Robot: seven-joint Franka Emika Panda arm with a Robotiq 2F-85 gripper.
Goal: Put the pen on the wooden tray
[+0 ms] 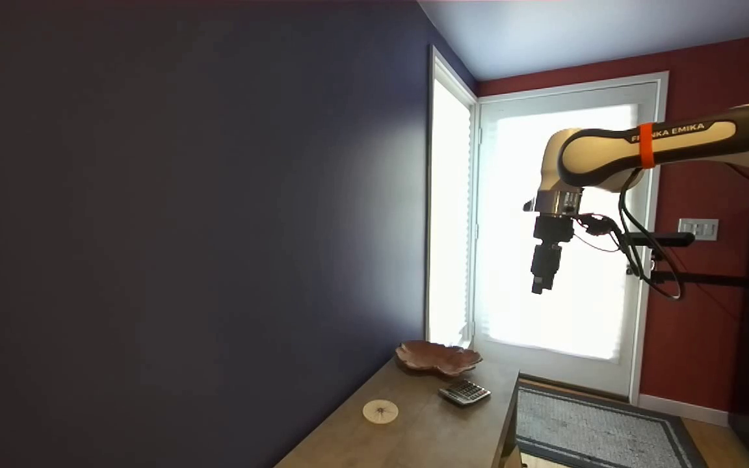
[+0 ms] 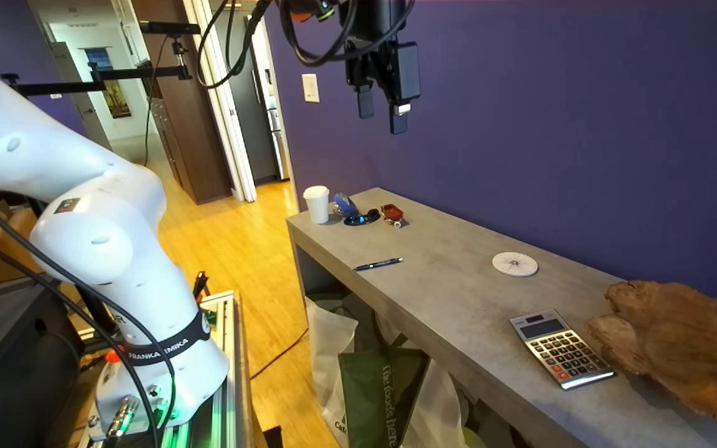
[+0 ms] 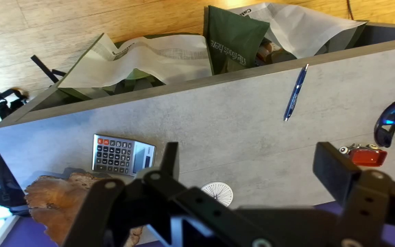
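A dark blue pen [image 2: 378, 264] lies on the grey tabletop near its front edge in an exterior view. In the wrist view the pen [image 3: 296, 92] lies at the upper right, with one end at the table edge. The wooden tray [image 2: 688, 342] is a reddish-brown dish at one end of the table. It also shows in an exterior view [image 1: 436, 359] and partly behind the gripper in the wrist view [image 3: 55, 202]. My gripper [image 3: 247, 157] is open and empty. In both exterior views the gripper [image 1: 541, 286] [image 2: 382, 118] hangs high above the table, apart from everything.
A calculator [image 2: 562, 348] lies beside the tray. A white round disc [image 2: 515, 264] lies near the wall. A white cup [image 2: 317, 204], sunglasses [image 2: 361, 218] and a small red skateboard [image 2: 393, 214] stand at the far end. Bags [image 2: 383, 392] are under the table.
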